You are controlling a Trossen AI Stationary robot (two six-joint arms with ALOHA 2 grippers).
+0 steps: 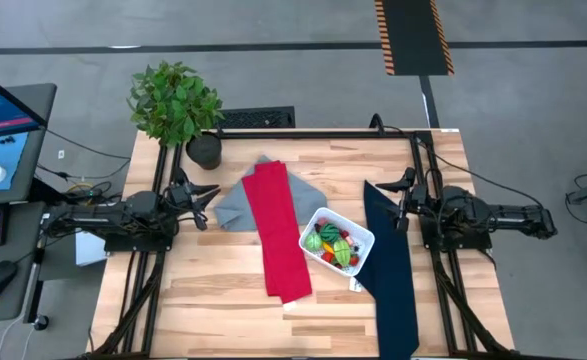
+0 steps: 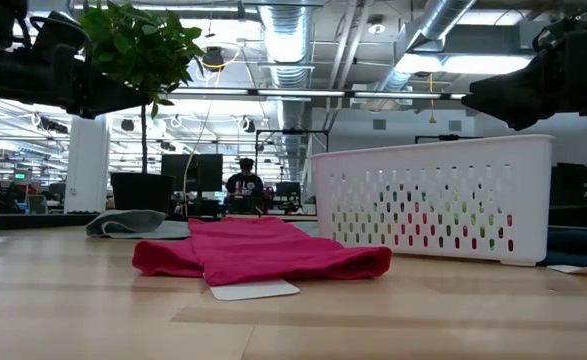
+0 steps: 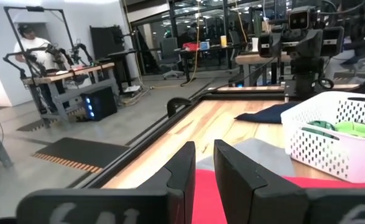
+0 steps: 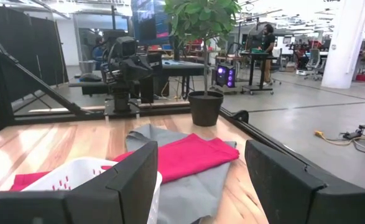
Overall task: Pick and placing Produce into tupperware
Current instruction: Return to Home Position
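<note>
The white tub (image 1: 358, 232) stands on the table between a long red cloth (image 1: 280, 235) and a long navy cloth (image 1: 391, 270). Several toy produce pieces (image 1: 333, 246), green, red and yellow, lie inside it; green ones show in the left wrist view (image 3: 341, 129). My left gripper (image 1: 203, 198) hovers at the table's left, over the grey cloth's edge, its fingers (image 3: 182, 168) nearly together and holding nothing. My right gripper (image 1: 403, 195) hovers at the right, above the navy cloth's far end, open and empty (image 4: 201, 168). Both are clear of the tub.
A grey cloth (image 1: 233, 205) lies under the red cloth's far end. A leafy plant in a black pot (image 1: 178, 105) stands at the far left corner. A small white card (image 2: 253, 290) lies by the red cloth's near end. Bare wood shows along the near edge.
</note>
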